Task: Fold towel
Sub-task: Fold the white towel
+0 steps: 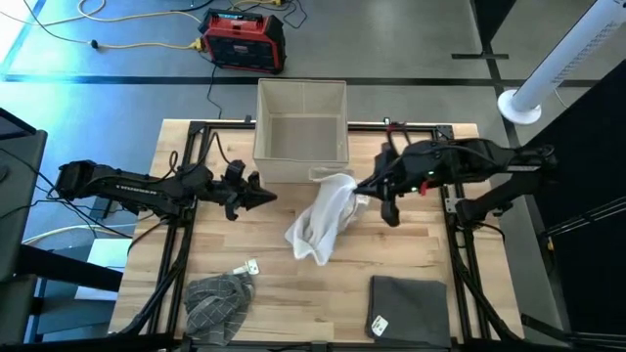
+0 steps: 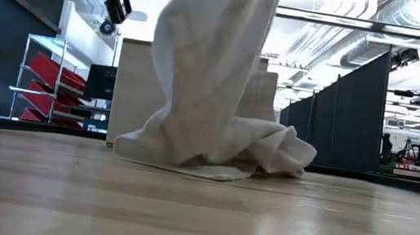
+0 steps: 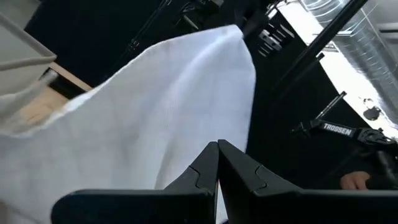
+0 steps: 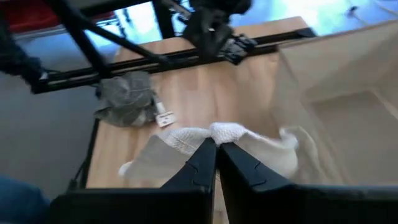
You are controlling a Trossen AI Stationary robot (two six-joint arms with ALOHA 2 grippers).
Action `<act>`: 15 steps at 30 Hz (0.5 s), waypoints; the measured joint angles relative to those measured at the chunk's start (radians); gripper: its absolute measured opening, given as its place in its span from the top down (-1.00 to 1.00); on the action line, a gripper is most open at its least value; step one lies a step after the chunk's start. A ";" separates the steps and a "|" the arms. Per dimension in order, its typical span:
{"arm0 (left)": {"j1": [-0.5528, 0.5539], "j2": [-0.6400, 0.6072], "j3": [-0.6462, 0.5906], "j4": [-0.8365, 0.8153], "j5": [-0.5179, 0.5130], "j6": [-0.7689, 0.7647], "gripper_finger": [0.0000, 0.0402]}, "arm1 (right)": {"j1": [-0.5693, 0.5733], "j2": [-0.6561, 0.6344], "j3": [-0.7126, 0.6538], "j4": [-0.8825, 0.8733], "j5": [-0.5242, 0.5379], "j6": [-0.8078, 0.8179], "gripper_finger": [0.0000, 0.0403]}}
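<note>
Fingers of the right gripper (image 1: pixel 358 193) are pinched together on one upper edge of the white towel (image 1: pixel 321 223), lifting that part off the wooden table (image 1: pixel 430 256); in the right wrist view the two dark fingers (image 4: pixel 200 163) meet with a fold of cloth caught at their tips. The towel hangs from that hold and trails down to the boards just in front of the beige fabric bin (image 1: pixel 301 119), where its lower part lies bunched. From table height it rises as a tall drape with a crumpled heap spread at its foot.

The left gripper (image 1: pixel 262 197) hovers beside the towel, on the side away from the right gripper and apart from the cloth, its fingers (image 3: pixel 205 169) pressed together and holding nothing.

Farther from the bin than the towel, near the table's front edge, a dark grey folded cloth (image 1: pixel 407 305) with a small tag lies on the right arm's side. A rumpled grey patterned cloth (image 1: pixel 216 299) lies on the left arm's side, with a small white tag (image 1: pixel 248 266) just beside it. Beyond the bin, on the floor, stands a red and black power unit (image 1: pixel 244 39).
</note>
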 joint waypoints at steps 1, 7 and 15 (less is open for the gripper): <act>0.000 0.000 0.000 0.000 0.000 -0.004 1.00 | 0.000 0.017 0.003 0.015 -0.020 -0.008 1.00; -0.007 0.000 0.000 0.004 0.043 -0.027 1.00 | -0.019 0.107 0.003 0.224 0.011 -0.125 1.00; -0.072 0.000 0.000 0.010 0.168 -0.048 1.00 | -0.070 0.102 0.002 0.639 0.217 -0.354 1.00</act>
